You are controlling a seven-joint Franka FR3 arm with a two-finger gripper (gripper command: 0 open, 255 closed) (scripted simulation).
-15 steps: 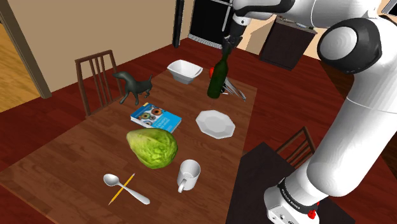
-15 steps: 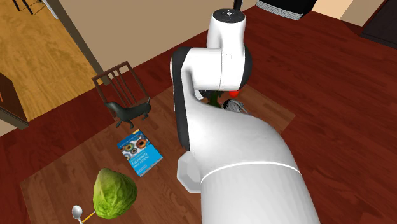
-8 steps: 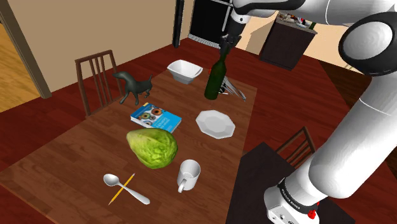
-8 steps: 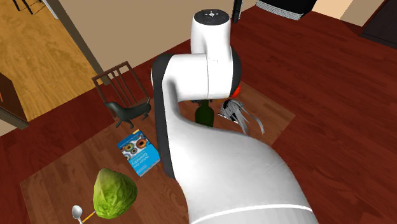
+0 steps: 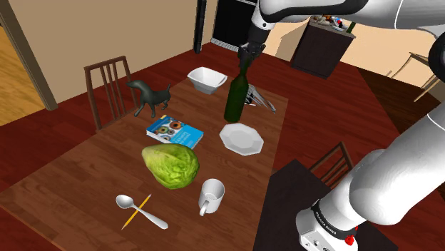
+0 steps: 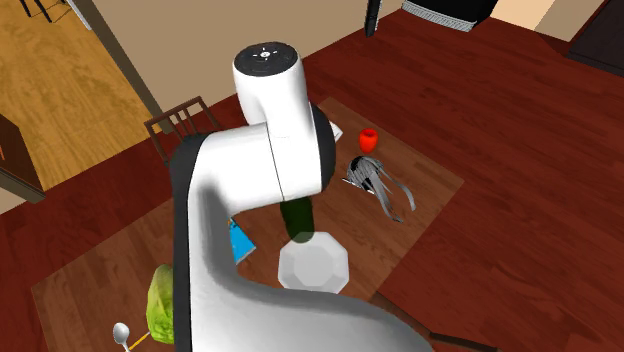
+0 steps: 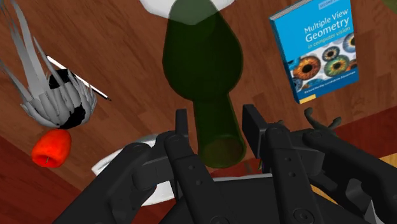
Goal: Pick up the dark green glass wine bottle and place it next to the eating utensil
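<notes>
- Clamped at the neck in the gripper [image 5: 244,55] [image 7: 216,127]: dark green bottle [image 5: 235,100] [image 7: 202,57], near upright, neck up.
- Over the table's [image 5: 85,178] far end, between white bowl [image 5: 207,79] and white plate [image 5: 241,138].
- Far off at the shoulder view's near left: spoon [image 5: 141,211]; between, lettuce [image 5: 171,165], book [image 5: 174,131], mug [image 5: 211,196].

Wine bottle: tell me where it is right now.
In the shoulder view the dark green wine bottle hangs upper middle, clasped at the neck by the tool, between the white bowl and the white plate.
</notes>
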